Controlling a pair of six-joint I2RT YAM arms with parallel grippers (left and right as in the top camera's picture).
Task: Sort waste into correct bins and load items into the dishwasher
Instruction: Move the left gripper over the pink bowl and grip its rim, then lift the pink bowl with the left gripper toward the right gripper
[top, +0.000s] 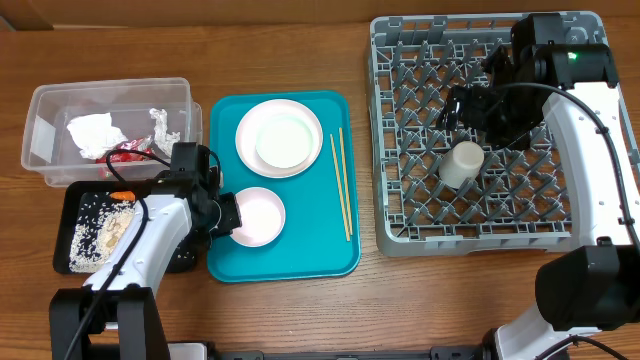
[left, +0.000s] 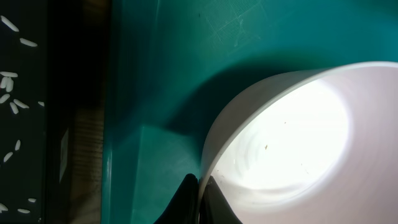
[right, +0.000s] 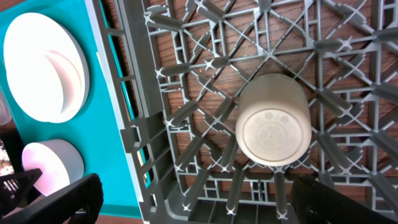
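Observation:
My left gripper (top: 228, 213) is shut on the rim of a small white bowl (top: 259, 214) that sits on the teal tray (top: 300, 262); its fingers (left: 200, 194) pinch the bowl's wall (left: 298, 143). A white plate with a bowl on it (top: 279, 138) and wooden chopsticks (top: 342, 185) lie on the same tray. My right gripper (top: 462, 106) is open and empty above the grey dish rack (top: 400, 215), near a small white cup (top: 462, 164) that stands upside down in the rack (right: 273, 121). The clear tub (top: 45, 100) holds tissue, foil and a red wrapper (top: 125, 152). The black tray (top: 70, 205) holds rice and scraps.
The teal tray lies between the bins on the left and the rack on the right. The rack's upright pegs (right: 239, 180) surround the cup. Bare wood table runs along the front edge.

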